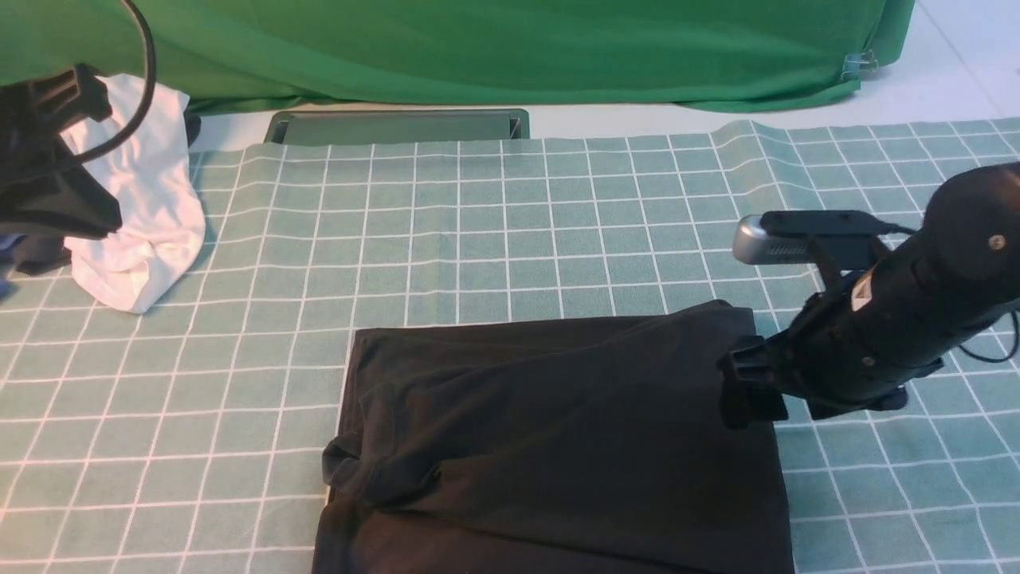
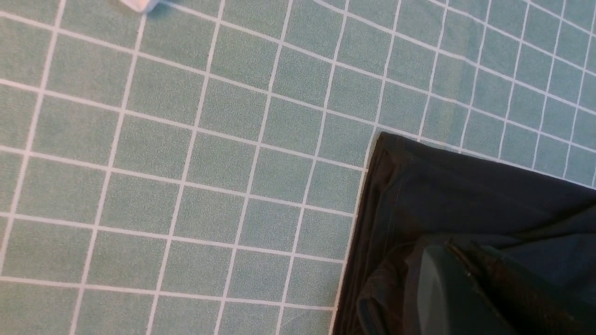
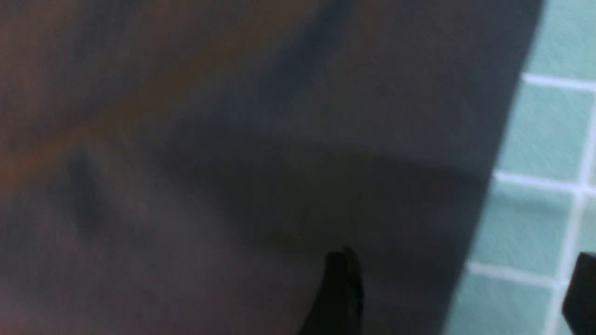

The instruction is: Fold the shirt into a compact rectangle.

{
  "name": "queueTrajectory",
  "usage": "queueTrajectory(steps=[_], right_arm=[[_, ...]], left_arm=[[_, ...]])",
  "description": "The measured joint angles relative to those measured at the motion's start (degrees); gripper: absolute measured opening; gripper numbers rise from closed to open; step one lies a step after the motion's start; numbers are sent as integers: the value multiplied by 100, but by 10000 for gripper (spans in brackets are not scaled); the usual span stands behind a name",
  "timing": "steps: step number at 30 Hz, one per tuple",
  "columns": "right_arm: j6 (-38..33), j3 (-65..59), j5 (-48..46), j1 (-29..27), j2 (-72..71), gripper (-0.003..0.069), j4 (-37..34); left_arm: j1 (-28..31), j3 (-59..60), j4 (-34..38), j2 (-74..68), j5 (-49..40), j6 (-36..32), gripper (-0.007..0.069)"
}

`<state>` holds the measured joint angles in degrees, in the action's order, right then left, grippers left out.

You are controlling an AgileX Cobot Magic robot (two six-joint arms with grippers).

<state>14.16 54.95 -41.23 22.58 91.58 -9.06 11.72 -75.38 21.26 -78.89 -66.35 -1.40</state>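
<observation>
The black shirt (image 1: 558, 430) lies folded in a rough rectangle on the checked tablecloth, near the front edge at the centre. Its left side is bunched and creased. My right gripper (image 1: 745, 391) sits low at the shirt's right edge. In the right wrist view this gripper (image 3: 463, 256) is open: one finger is over the shirt (image 3: 233, 139), the other over the tablecloth, and the hem runs between them. My left arm (image 1: 48, 191) hangs high at the far left. Its gripper (image 2: 454, 249) is shut and empty, well to the left of the shirt.
A crumpled white garment (image 1: 143, 215) lies at the back left, beside the left arm. A big green cloth (image 1: 478, 48) hangs across the back. In front of it a grey recessed tray (image 1: 398, 126) sits at the edge of the green-and-white checked tablecloth (image 1: 558, 223).
</observation>
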Motion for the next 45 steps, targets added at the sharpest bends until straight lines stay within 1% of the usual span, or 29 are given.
queueTrajectory(steps=[2,8,9,10,11,12,13,15,16,17,18,23,30,35,36,37,38,40,41,42,44,45], right_arm=[[-69,0,152,0,190,535,41],[-131,0,383,0,578,512,317],[-131,0,457,23,627,499,317],[-131,0,530,49,681,471,317],[-131,0,545,58,687,471,312],[-134,0,710,107,748,396,288],[-146,0,792,143,783,337,281],[-162,0,873,180,813,248,272],[-168,0,969,202,833,134,272],[-168,0,983,209,833,125,272],[-168,0,1000,210,833,88,284],[-174,0,869,-39,762,87,395],[-196,-11,356,-844,379,87,986],[-219,-11,252,-961,337,96,1089],[-221,8,208,-961,337,115,1089],[-226,50,130,-961,337,150,1102],[-232,131,-33,-961,337,202,1133],[-267,370,-469,-969,337,329,1221],[-315,513,-713,-969,337,366,1264],[-346,717,-1134,-969,337,429,1325],[-482,1120,-1767,-969,337,469,1442],[-602,1375,-2208,-969,325,459,1516]], left_arm=[[0,0,0,0,0,0,15],[0,0,0,0,-21,0,15],[0,0,0,0,-21,0,15],[0,0,0,0,-21,0,15],[0,0,0,0,-21,0,15],[0,0,0,0,-21,5,15],[0,0,0,0,-21,5,15],[0,0,0,0,-21,5,15],[0,0,0,0,-21,5,15],[0,0,0,0,-21,5,15],[0,0,0,0,-21,5,15],[0,0,0,0,-4,5,16],[0,0,31,0,-4,46,16],[0,0,41,0,1,49,16],[0,0,41,0,1,49,16],[0,0,41,0,1,49,16],[0,0,41,0,1,49,16],[0,0,41,0,1,49,16],[0,0,41,0,1,49,16],[0,0,41,0,1,49,16],[0,0,46,0,1,54,16],[0,0,52,0,1,53,16]])
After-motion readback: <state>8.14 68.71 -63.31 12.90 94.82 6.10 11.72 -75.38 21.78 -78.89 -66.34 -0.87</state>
